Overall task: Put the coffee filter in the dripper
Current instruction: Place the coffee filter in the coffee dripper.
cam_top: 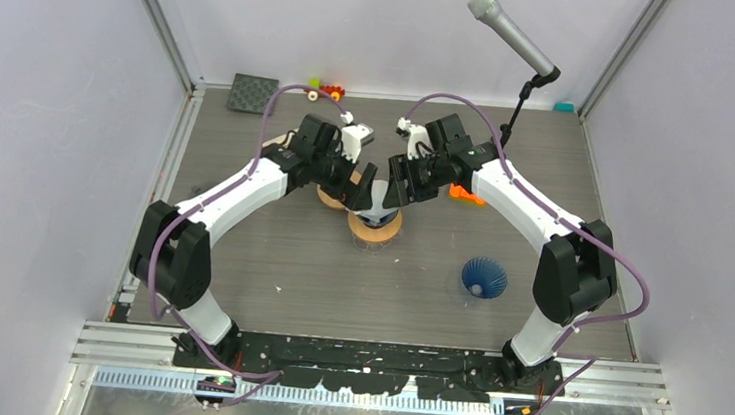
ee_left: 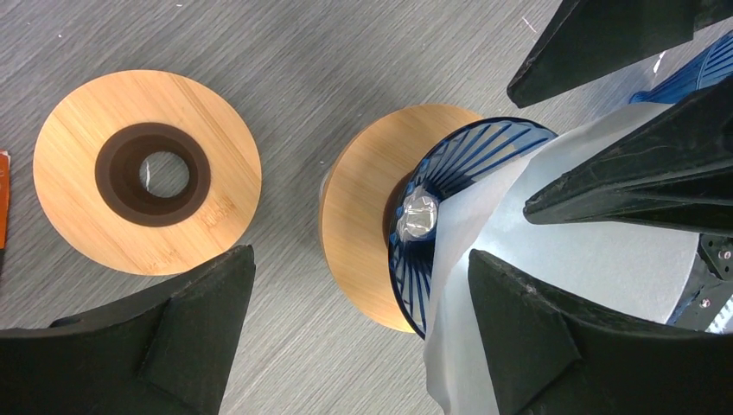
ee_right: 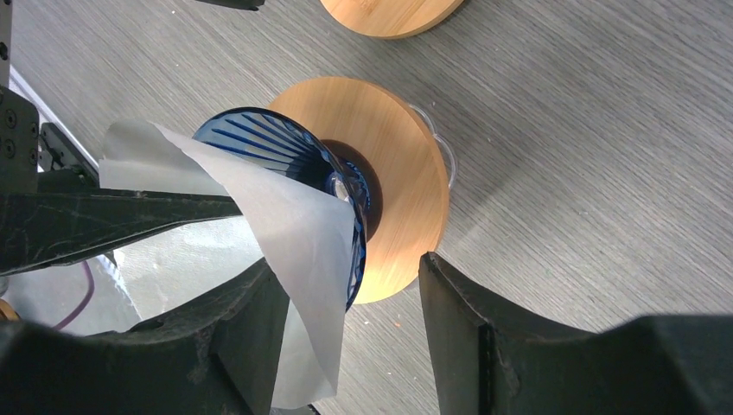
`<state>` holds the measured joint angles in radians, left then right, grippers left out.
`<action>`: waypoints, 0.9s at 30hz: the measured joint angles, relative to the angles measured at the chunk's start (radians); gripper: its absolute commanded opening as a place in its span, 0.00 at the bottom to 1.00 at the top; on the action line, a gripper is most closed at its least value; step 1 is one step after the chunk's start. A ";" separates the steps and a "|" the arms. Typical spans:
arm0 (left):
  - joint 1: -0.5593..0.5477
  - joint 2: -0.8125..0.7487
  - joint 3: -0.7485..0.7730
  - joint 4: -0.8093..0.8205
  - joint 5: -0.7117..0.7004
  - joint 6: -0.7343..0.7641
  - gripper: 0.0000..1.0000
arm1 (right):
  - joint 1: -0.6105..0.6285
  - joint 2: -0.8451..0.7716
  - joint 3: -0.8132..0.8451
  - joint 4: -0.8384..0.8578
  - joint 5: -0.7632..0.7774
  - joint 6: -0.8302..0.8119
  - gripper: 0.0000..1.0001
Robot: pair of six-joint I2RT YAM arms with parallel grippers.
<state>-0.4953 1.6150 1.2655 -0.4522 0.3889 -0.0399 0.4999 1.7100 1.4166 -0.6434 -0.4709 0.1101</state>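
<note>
Two grippers are meeting over the middle of the bench (cam_top: 288,271). One white paper coffee filter (ee_right: 294,216) is sitting partly inside the blue dripper (ee_right: 259,143), with one side sticking out past the rim and draping down. That dripper is standing on a round wooden base (ee_right: 406,173).

The left gripper (ee_left: 361,259) is standing wide open and gripping nothing, with one finger lying against the filter's outer side. The right gripper (ee_right: 347,264) is also standing open, its jaws apart around the dripper's rim. The filter's loose edge is resting on one finger, unclamped.

A second wooden ring (ee_left: 78,173) is lying flat just beside the first. A second blue dripper (cam_top: 484,277) is sitting alone, well apart, nearer the right arm.
</note>
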 measured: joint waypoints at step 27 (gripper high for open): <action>0.001 -0.108 0.040 -0.056 0.022 0.053 0.95 | 0.000 -0.024 0.000 -0.024 -0.011 -0.029 0.59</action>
<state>-0.4946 1.5066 1.3052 -0.5083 0.4110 0.0135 0.4999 1.6859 1.4166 -0.6678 -0.4820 0.0807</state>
